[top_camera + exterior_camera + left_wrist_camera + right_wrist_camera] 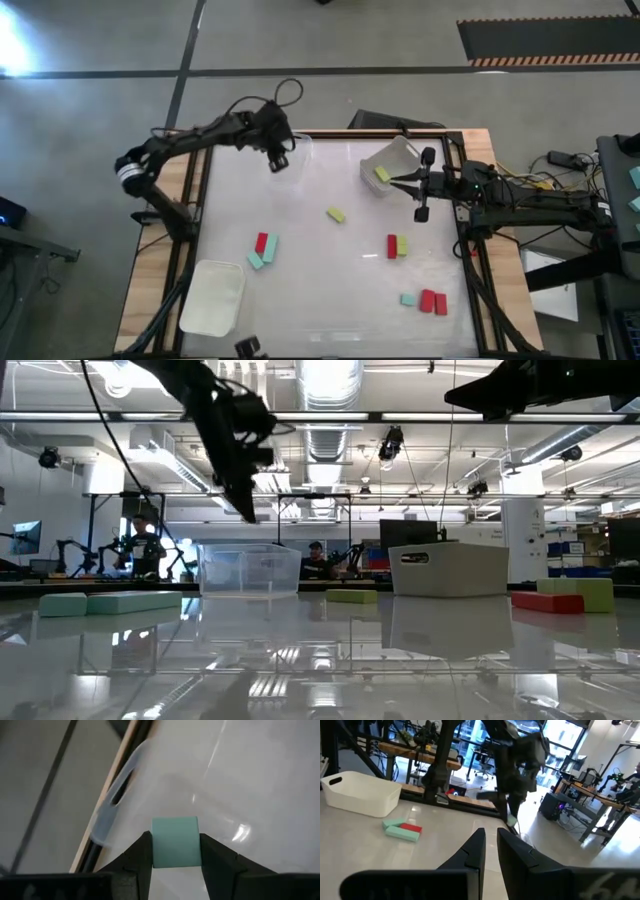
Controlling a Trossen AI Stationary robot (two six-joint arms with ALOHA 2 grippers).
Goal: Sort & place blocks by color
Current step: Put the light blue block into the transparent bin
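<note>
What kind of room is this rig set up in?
Most likely a robotics lab or workshop. The low view shows exposed ceiling ducts and strip lights, a person at benches behind the table, and the right wrist view shows workbenches with more equipment.

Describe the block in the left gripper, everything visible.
The mint-teal block is small, rectangular, matte and smooth, with no markings showing. It sits clamped between the left gripper's two dark fingers, one on each side face, clear of the surface. Below it is the clear plastic tray at the table's far left corner, near its rim; the high view places the gripper over that tray. Its underside is hidden.
</note>
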